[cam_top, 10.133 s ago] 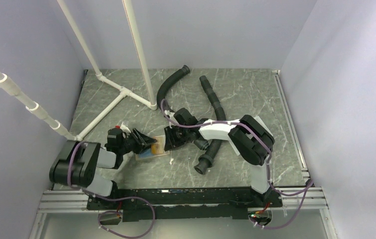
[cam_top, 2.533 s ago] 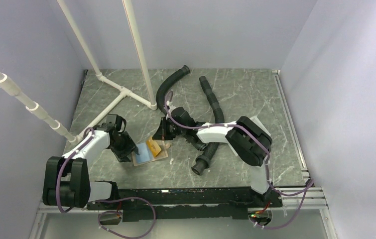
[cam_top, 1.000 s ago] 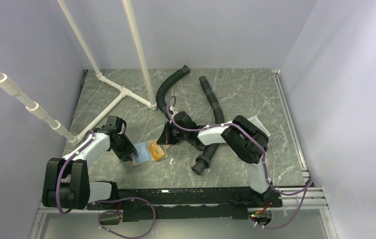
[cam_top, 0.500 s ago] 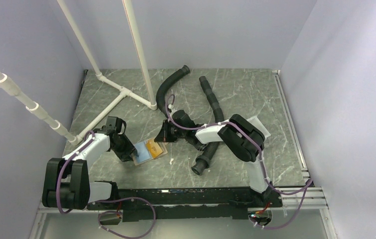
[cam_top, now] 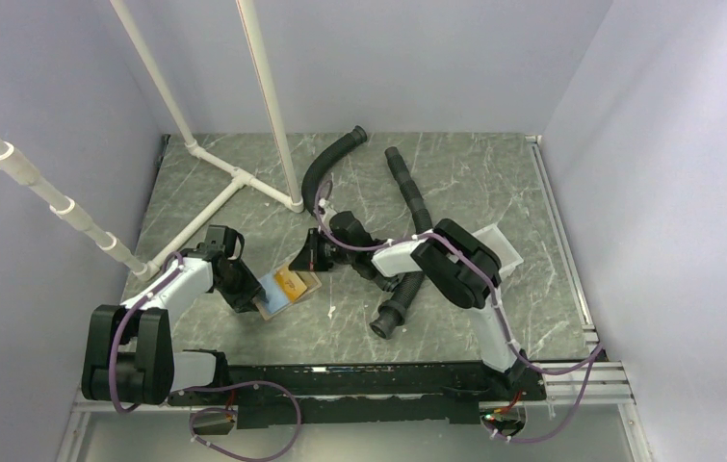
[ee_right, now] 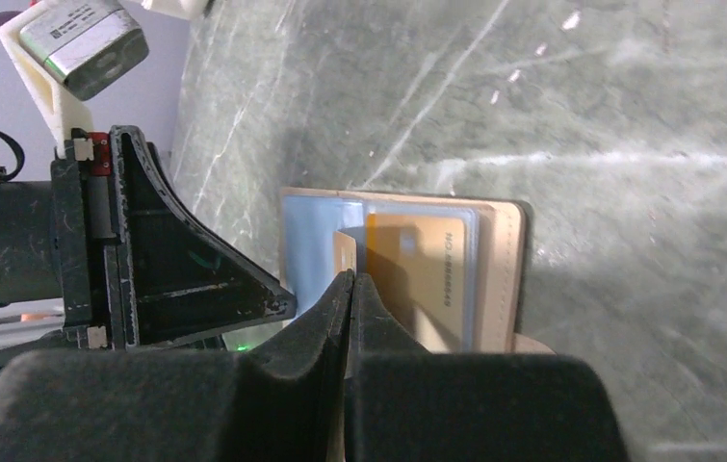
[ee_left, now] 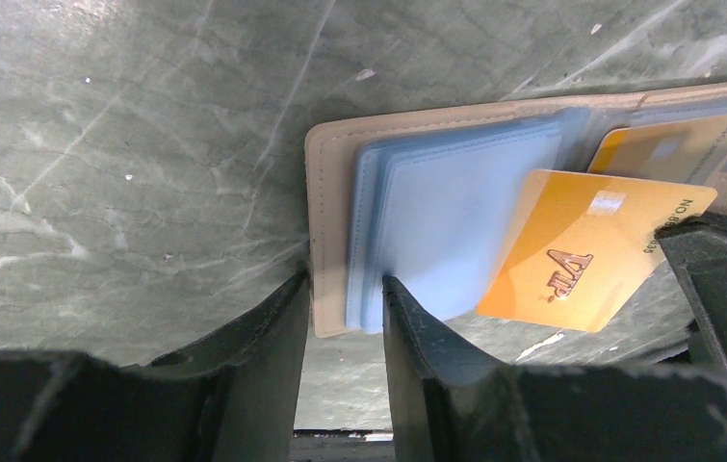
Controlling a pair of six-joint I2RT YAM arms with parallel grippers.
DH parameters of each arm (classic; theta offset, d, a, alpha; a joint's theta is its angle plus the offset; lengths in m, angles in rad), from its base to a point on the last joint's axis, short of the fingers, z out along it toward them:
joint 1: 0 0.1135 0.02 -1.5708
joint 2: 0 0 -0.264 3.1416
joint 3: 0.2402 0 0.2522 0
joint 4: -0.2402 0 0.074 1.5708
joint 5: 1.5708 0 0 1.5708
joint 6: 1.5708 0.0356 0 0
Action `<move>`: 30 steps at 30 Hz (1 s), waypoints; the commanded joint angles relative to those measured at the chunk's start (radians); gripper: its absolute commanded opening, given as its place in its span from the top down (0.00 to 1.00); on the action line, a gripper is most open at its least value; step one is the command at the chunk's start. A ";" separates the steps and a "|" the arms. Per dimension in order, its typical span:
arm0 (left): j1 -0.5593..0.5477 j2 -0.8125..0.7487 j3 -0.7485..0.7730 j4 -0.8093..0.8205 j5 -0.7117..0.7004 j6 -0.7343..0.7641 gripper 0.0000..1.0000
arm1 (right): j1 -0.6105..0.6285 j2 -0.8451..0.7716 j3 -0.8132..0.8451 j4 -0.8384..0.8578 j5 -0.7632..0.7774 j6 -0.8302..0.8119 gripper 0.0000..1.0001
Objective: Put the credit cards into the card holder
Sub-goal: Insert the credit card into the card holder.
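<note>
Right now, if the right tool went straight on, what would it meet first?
Probably the card holder: the gold card in the right tool points at its blue sleeves.

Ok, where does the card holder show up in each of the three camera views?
Top external: the card holder lies open centre-left, between the left tool and right tool.
Left wrist: upper middle and right, its near edge between the left tool's open fingers.
Right wrist: centre, past the right tool pinching a gold card.
Shared landmark: the left tool on the holder's blue-sleeved end.
</note>
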State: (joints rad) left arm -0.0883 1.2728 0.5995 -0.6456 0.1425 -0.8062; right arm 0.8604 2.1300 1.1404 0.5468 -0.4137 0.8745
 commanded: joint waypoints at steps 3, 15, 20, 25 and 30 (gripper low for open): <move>-0.001 0.020 -0.014 0.015 -0.037 0.007 0.61 | 0.008 0.057 0.076 0.096 -0.072 -0.020 1.00; -0.001 0.010 -0.015 0.009 -0.041 0.005 0.62 | 0.002 0.104 0.106 0.132 -0.071 0.009 1.00; -0.001 0.011 -0.015 0.011 -0.040 0.004 0.62 | -0.007 0.119 0.122 0.140 -0.063 0.004 1.00; -0.001 0.004 -0.018 0.012 -0.038 0.002 0.62 | -0.006 0.127 0.120 0.167 -0.056 -0.026 1.00; -0.001 0.003 -0.017 0.009 -0.040 0.001 0.62 | -0.005 0.134 0.128 0.165 -0.042 -0.054 1.00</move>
State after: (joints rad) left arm -0.0883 1.2736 0.5995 -0.6437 0.1429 -0.8062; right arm 0.8574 2.2536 1.2320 0.6514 -0.4778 0.8627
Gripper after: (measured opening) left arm 0.386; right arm 0.007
